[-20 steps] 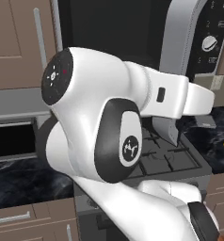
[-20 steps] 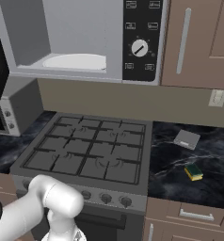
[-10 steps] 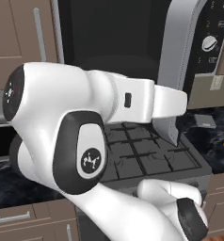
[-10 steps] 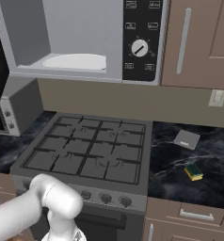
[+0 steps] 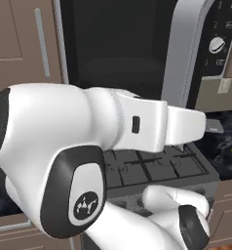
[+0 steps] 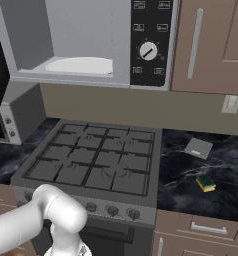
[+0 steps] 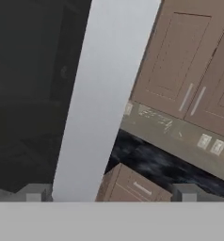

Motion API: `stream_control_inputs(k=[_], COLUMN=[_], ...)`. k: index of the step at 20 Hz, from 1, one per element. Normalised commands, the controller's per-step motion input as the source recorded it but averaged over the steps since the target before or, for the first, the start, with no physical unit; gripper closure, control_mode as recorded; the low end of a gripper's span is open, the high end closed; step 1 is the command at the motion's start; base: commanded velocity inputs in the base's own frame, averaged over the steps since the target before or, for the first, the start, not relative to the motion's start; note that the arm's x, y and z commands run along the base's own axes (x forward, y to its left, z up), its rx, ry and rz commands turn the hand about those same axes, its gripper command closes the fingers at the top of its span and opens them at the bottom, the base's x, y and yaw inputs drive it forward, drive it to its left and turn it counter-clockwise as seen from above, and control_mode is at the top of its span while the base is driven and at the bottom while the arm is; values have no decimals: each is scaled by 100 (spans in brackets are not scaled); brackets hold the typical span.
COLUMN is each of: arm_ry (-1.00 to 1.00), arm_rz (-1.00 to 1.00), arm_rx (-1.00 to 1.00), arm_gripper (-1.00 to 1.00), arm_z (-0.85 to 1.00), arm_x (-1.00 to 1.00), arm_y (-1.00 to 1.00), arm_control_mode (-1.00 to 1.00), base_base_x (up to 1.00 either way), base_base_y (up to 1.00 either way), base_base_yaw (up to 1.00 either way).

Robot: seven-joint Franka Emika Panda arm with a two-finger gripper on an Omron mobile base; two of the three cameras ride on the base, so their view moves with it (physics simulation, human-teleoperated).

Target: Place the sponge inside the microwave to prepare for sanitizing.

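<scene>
The microwave hangs above the stove with its door swung open to the left. Its white turntable lies bare inside. In the left base view the door's dark glass and silver frame stand behind my arm. The sponge, yellow with a green top, lies on the dark counter to the right of the stove, far from my hand. My gripper is open with nothing between its fingertips. It looks past the door's silver edge toward brown cabinets.
A gas stove lies below the microwave. A small silver toaster oven stands on the counter at the left. A flat grey object lies behind the sponge. My white arm bulks large in the left base view.
In the left base view my arm's big upper link has swung left and nearer the camera, and the forearm has turned with it. The gripper stays open. The sponge has not moved.
</scene>
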Motion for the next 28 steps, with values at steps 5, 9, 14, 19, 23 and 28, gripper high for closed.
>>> stream_control_inputs(k=[5, 9, 14, 19, 23, 28], arm_ry=[2, 10, 17, 16, 26, 45], arm_rz=[4, 15, 26, 28, 5, -14], arm_rx=[3, 11, 10, 26, 53, 65], arm_gripper=[-100, -100, -100, -100, -100, -100], arm_z=[0, -10, -13, -19, -5, -11], arm_x=[-41, -32, -27, -13, 4, 33], arm_y=[-72, -94, -94, -89, -99, -100], arm_control_mode=[-100, -100, -100, -100, -100, -100], base_base_x=[0, 0, 0, 0, 0, 0], base_base_y=[0, 0, 0, 0, 0, 0], base_base_yaw=[0, 0, 0, 0, 0, 0])
